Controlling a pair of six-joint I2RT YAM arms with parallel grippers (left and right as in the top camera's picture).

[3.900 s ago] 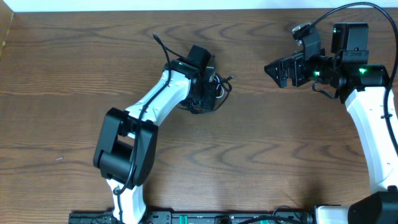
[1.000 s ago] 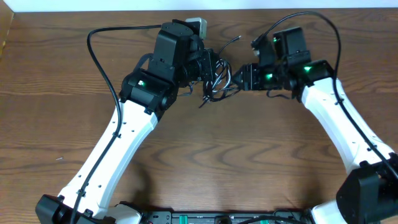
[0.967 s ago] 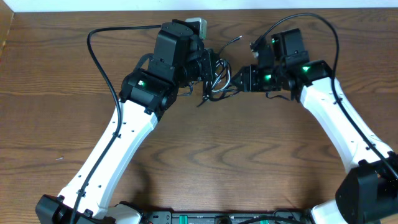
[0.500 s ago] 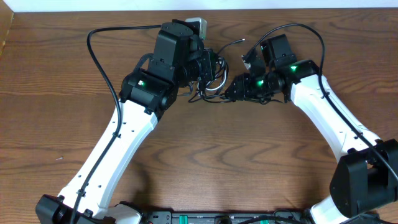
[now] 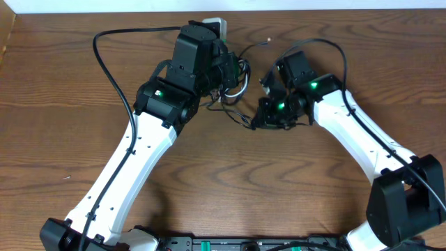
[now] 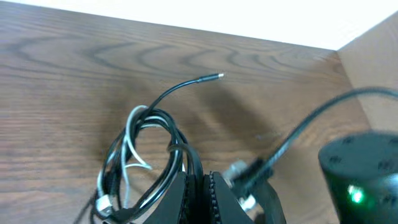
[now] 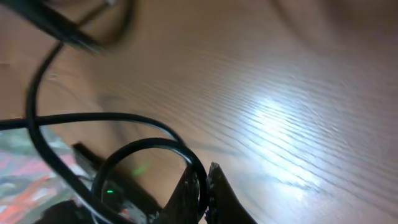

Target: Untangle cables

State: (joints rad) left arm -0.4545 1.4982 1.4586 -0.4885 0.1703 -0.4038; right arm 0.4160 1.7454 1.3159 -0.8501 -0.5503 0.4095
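Note:
The cables, one thin black and one thin white, hang as a tangled bundle from my left gripper. In the left wrist view that gripper is shut on a black strand, and one black end with a metal plug sticks up and away. My right gripper sits just front-right of the bundle. A black strand runs from the tangle to it. In the right wrist view its jaws are shut on a black loop.
A white camera is mounted on the left gripper. Thick black arm cables arc over the table at the far left and above the right arm. Bare wood lies between the arms.
My right gripper has moved left and toward the front of the table, and it has shut on a black strand, drawing it out of the bundle. The left gripper has closed and risen.

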